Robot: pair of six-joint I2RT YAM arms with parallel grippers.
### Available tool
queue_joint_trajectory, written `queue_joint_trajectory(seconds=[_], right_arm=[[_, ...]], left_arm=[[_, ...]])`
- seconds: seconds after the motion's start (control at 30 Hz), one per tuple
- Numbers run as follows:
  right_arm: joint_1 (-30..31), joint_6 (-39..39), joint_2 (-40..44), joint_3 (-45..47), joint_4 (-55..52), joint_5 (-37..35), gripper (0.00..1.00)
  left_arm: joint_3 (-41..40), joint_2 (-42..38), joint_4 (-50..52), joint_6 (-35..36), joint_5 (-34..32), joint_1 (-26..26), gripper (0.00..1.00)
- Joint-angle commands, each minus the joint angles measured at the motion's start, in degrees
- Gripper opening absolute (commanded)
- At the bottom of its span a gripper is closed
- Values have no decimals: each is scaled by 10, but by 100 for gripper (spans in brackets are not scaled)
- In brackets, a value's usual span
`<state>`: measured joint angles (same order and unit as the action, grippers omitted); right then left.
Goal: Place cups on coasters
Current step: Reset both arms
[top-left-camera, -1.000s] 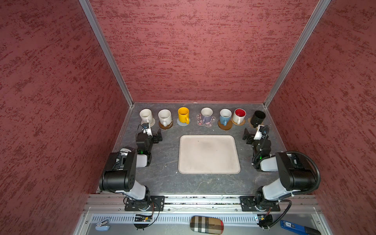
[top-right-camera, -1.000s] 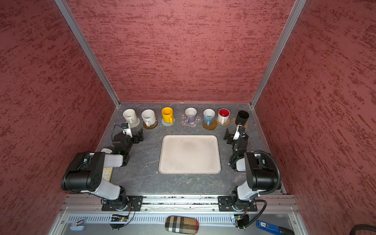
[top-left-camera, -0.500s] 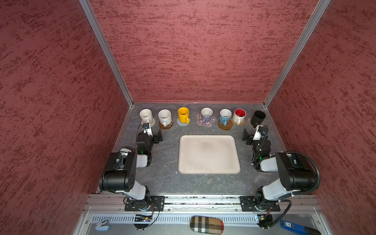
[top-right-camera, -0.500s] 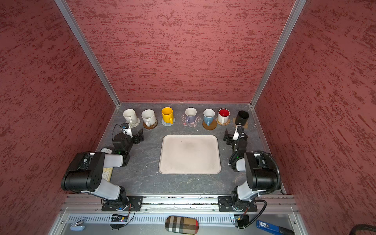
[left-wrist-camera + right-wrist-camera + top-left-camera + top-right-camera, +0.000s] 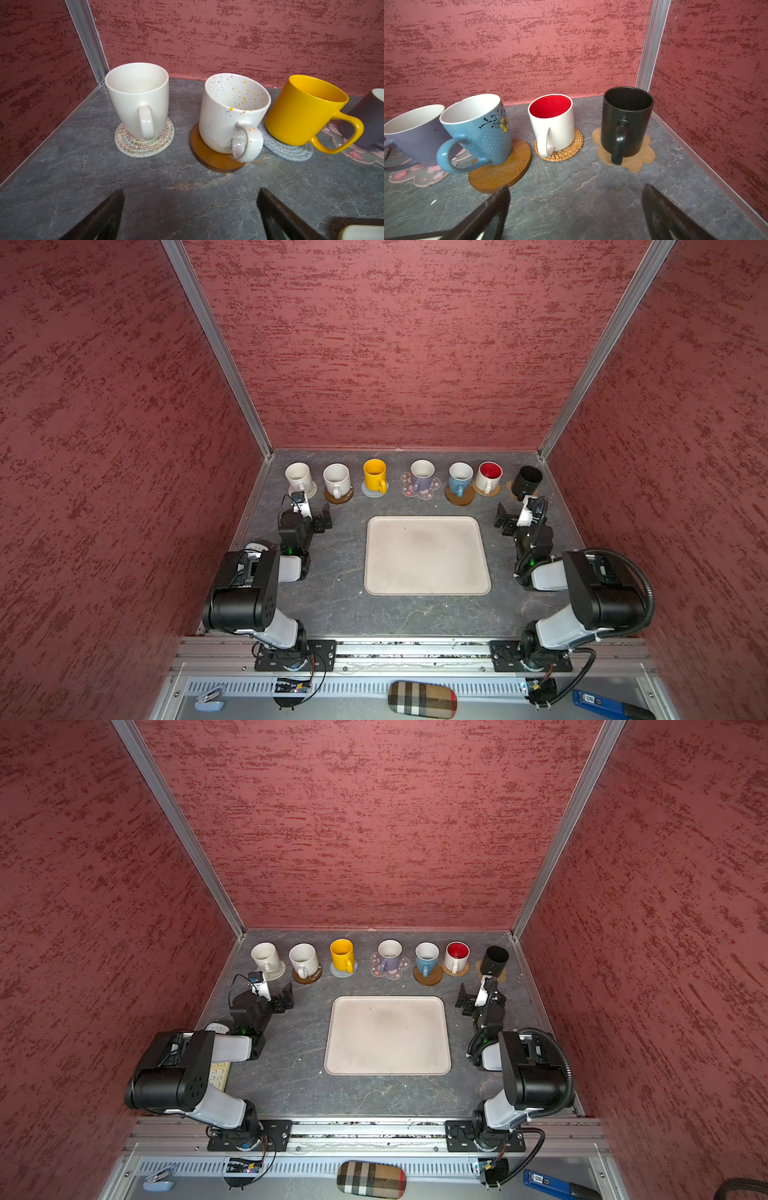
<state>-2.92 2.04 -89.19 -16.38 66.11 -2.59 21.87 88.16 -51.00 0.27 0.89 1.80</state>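
My left claw (image 5: 190, 198) and right claw (image 5: 576, 192) both stand apart and empty, low over the desk (image 5: 332, 593). All seven cups (image 5: 374, 475) sit on coasters (image 5: 459, 498), in a row across the middle of both top views. I'd back straight out, nudging nothing.

The left arm (image 5: 245, 593) and the right arm (image 5: 598, 597) are both folded, each with the elbow raised near its base and the forearm reaching forward and low. The left gripper (image 5: 321, 521) has its jaws wide apart and holds nothing; in the left wrist view its dark fingers (image 5: 108, 216) stand far from each other. The right gripper (image 5: 505, 523) is likewise spread wide and empty.
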Motion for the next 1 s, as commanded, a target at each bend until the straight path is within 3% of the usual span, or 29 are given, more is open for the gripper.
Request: queue_joint_trajectory(seconds=[0.0,0.97], right_arm=[[3,-16,4,4,4,10,99],[3,-18,6,6,9,11,99]], left_arm=[[-1,-3,-1,-3,-2,-2,99],[-4,-2,-6,3,-13,-11,99]])
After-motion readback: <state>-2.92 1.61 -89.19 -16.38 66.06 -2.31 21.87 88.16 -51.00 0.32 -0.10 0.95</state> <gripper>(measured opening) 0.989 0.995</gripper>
